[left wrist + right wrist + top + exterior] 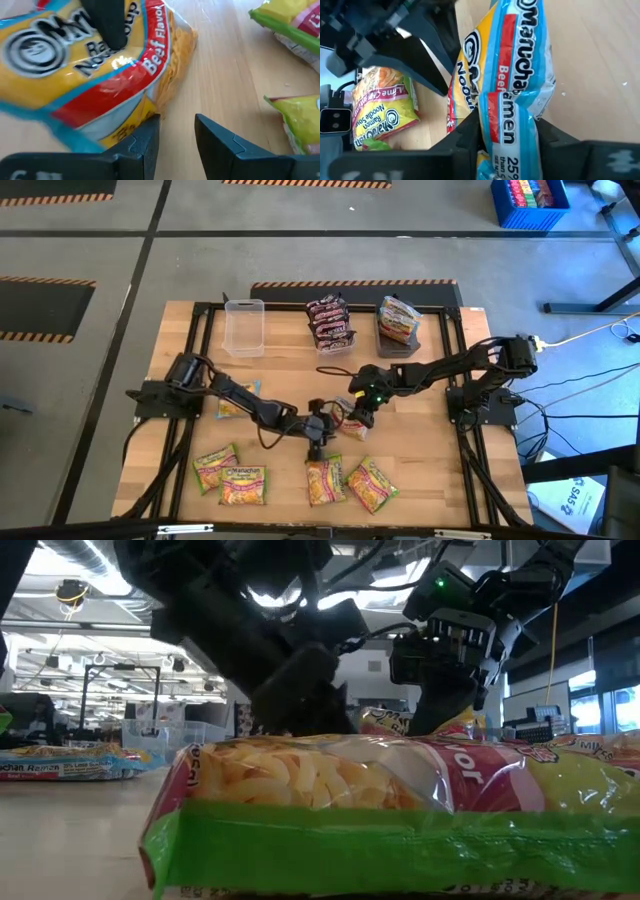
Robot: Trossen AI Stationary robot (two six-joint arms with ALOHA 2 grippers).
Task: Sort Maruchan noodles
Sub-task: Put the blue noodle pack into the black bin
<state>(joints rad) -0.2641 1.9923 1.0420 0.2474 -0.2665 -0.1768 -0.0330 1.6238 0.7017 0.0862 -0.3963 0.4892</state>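
My right gripper [360,417] is over the table's middle, shut on a yellow-orange, blue-edged Maruchan packet [512,75]. My left gripper [318,440] is open just to the near-left of it. Its fingers [150,135] point at the bare wood beside that packet's lower corner [145,110], and I cannot see them touching it. Several yellow-green packets [243,485] [325,480] [370,485] lie flat along the near edge. One of them [400,800] fills the low view. Another blue-edged packet [238,400] lies under the left arm. My right gripper pinches the blue-edged packet between its two fingers at one narrow end [507,125], coming from above. The packet bulges and bends just beyond the fingers [467,135]. It hangs tilted below them. Whether its lower end rests on the table is hidden.
At the far edge stand a clear tub [243,327], a stack of maroon packets [330,323] and a dark grey tub holding pale and orange packets [398,325]. The two grippers are close together. Bare wood [420,450] lies to the near right.
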